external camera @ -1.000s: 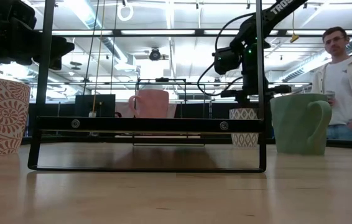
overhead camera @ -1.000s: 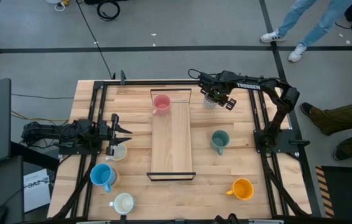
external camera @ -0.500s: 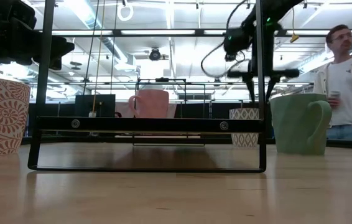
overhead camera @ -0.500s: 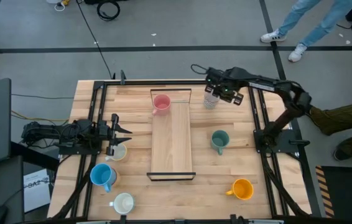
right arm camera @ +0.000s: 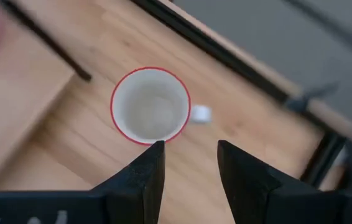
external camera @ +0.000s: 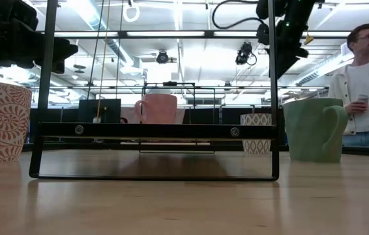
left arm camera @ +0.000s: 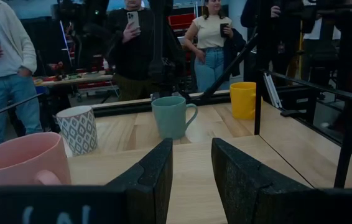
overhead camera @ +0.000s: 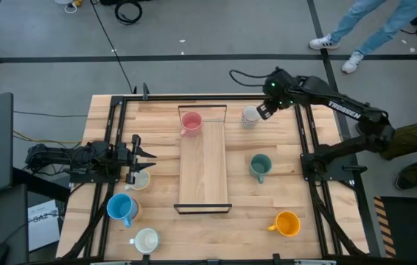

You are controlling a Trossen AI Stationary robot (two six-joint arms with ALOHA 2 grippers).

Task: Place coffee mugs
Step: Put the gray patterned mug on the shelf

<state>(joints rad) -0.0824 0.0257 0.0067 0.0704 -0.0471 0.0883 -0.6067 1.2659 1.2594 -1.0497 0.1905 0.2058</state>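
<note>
A white patterned mug point(overhead camera: 249, 117) with a red rim point(right arm camera: 150, 106) stands on the table right of the tray's far end. My right gripper point(overhead camera: 262, 110) is open and empty above it, pointing down point(right arm camera: 188, 163). A pink mug point(overhead camera: 191, 122) stands on the far end of the wooden tray point(overhead camera: 205, 171). Teal point(overhead camera: 260, 166), orange point(overhead camera: 287, 223), blue point(overhead camera: 122, 208) and cream point(overhead camera: 146, 240) mugs stand on the table. My left gripper point(overhead camera: 144, 154) is open and empty point(left arm camera: 189, 167), at the left, above a white mug point(overhead camera: 141, 179).
The tray has black wire end frames point(external camera: 155, 130). Black rails point(overhead camera: 308, 140) run along the table's left and right sides. Bare wood lies between the tray and the teal mug. People stand beyond the table point(external camera: 364, 85).
My right gripper has gone up from beside the white patterned mug and tipped from level to pointing down, while its arm has stretched out toward the table's far right. The mug has stayed on the table.
</note>
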